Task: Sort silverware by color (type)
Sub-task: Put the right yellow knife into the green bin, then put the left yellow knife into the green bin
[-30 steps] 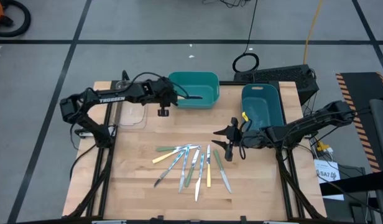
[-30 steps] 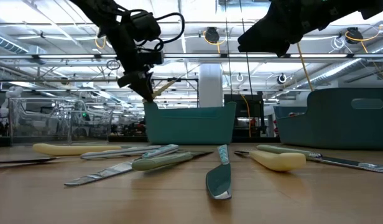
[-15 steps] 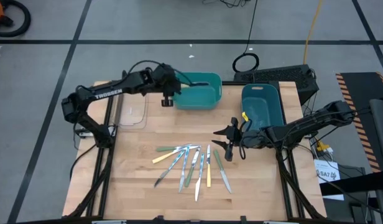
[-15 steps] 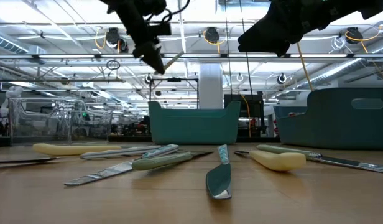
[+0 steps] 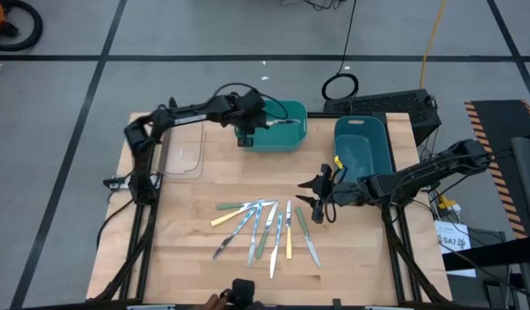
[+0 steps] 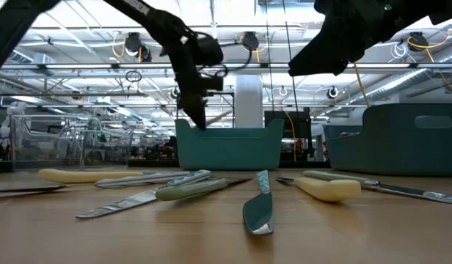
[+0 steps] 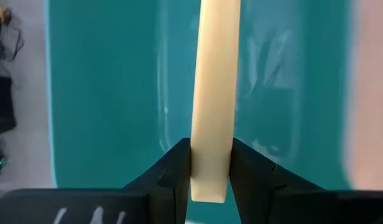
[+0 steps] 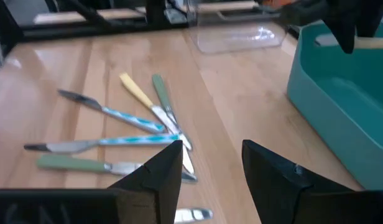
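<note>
Several utensils with yellow, pale green and light blue handles lie flat in a loose pile on the wooden table. My left gripper hangs over the teal bin, shut on a cream-yellow-handled utensil. In the low view the left gripper dips to the bin's rim. My right gripper is open and hovers just right of the pile, touching nothing. My left gripper pinches the cream-yellow handle near its free end between its two fingers. The fingers point mostly down, and the utensil runs out sideways from them. It is lifted clear over the teal bin's inside, its metal end toward the table's right.
A blue bin at the right edge is empty. A clear tray sits at the far left. A person's hand with a dark object shows at the near edge. Bare wood lies left of the pile.
My left gripper has carried the cream-handled utensil toward the table's right, first rising, then coming down over the teal bin to its rim. It has stayed shut on the handle.
</note>
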`<action>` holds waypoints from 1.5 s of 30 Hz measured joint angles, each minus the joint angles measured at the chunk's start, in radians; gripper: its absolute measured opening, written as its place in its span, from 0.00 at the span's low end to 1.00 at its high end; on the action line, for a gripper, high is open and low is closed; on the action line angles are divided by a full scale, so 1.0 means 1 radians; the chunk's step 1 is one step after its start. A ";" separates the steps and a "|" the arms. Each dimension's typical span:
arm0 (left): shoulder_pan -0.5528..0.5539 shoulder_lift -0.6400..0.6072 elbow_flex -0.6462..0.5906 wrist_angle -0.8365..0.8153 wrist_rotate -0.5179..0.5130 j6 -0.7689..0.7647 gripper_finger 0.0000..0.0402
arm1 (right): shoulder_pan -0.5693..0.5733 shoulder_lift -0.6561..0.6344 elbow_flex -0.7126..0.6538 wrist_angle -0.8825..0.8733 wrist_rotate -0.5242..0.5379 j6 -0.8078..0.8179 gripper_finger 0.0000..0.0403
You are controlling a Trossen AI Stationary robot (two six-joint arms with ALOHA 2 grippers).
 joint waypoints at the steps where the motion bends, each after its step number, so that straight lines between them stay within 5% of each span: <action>1: 0.001 0.022 0.014 -0.014 -0.019 -0.001 0.25 | 0.000 0.000 0.000 -0.004 0.000 -0.001 0.40; 15: -0.009 0.202 0.272 -0.204 -0.092 -0.119 0.30 | 0.006 0.000 0.000 -0.027 0.000 0.049 0.40; 23: -0.019 0.213 0.347 -0.239 -0.091 -0.173 0.40 | 0.062 0.000 0.000 0.027 -0.001 0.061 0.40; 33: -0.063 0.212 0.534 -0.438 -0.024 -0.221 0.41 | 0.098 0.000 0.000 0.009 -0.001 0.055 0.40; 37: -0.092 0.211 0.599 -0.548 0.053 -0.266 0.41 | 0.105 0.000 0.000 -0.011 -0.001 0.058 0.40; 41: -0.143 0.195 0.591 -0.674 0.309 -0.281 0.41 | 0.106 0.000 0.000 -0.039 -0.025 0.068 0.40; 45: -0.238 0.164 0.510 -0.688 0.348 -0.276 0.41 | 0.106 -0.001 0.000 -0.044 -0.069 0.074 0.40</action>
